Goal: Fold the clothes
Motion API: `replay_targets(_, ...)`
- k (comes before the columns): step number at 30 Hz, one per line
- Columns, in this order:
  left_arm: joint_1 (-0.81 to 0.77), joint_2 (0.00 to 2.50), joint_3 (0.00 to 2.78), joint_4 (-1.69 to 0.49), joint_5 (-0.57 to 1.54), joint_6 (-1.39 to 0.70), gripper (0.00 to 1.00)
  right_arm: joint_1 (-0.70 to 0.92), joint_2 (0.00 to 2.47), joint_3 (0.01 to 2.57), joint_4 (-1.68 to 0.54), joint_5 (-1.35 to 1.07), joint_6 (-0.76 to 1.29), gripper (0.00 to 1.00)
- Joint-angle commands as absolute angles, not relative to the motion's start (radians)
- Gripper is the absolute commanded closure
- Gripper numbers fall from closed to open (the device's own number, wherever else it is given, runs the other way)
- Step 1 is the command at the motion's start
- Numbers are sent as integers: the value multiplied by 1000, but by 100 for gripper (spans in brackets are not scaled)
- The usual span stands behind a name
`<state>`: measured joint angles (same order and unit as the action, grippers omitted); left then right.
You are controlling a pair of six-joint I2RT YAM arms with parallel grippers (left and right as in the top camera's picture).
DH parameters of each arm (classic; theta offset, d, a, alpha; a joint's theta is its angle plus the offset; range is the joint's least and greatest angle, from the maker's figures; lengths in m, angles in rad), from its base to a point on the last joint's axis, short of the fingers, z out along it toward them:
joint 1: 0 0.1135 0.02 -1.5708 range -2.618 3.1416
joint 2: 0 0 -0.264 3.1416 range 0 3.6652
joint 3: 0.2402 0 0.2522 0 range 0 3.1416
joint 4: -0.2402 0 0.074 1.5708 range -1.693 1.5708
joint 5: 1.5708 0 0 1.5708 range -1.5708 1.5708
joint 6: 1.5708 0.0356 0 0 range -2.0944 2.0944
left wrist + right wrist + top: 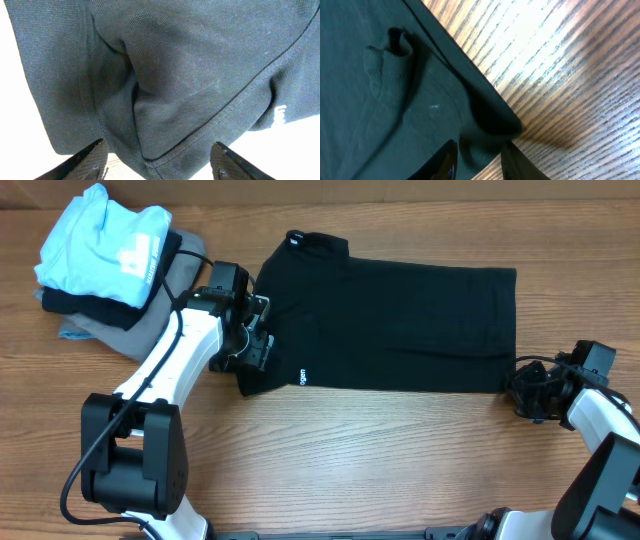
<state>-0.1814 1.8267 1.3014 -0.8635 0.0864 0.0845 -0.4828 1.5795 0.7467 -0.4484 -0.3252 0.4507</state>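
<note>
Black soft-fabric polo shirt [390,325] lies flat on the wooden counter [400,460]. The left end effector [159,145] gapes wide over a fold. The right end effector [479,148] half-closes around the hem corner, grip unclear.

One polo [400,320], three piled garments [110,265] at ten o'clock, one left gripper [159,159], one right gripper [479,161], one table [400,470].

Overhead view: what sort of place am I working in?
Probably an indoor clothes-folding workstation: a wood-grain table, a black polo shirt spread flat, and a pile of other garments beside it.
</note>
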Motion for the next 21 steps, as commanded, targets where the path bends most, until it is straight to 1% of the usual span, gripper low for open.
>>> replay_targets(1,-177,1828,1297,-863,104,74,32,-477,1600,743,-442,-315,449,75)
replay_targets(4,-176,1828,1297,-865,101,75,32,-477,1615,743,-458,-314,448,91)
replay_targets(6,-176,1828,1297,-872,101,74,32,-482,1610,749,-485,-311,445,96)
replay_targets(10,-176,1828,1299,-900,100,75,35,-525,1588,816,-641,-232,445,96)
replay_targets(13,-176,1828,1299,-913,88,76,35,-546,1563,888,-821,-127,453,96)
replay_targets(15,-176,1827,1299,-919,86,75,34,-545,1554,923,-947,-44,509,96)
replay_targets(17,-176,1827,1301,-918,88,75,32,-545,1552,933,-1011,9,537,96)
replay_targets(19,-176,1827,1308,-911,92,75,30,-546,1552,933,-1028,11,536,96)
replay_targets(20,-176,1827,1312,-902,102,75,29,-546,1552,933,-1028,10,536,90)
replay_targets(21,-176,1827,1316,-894,110,75,28,-546,1552,933,-1026,6,536,82)
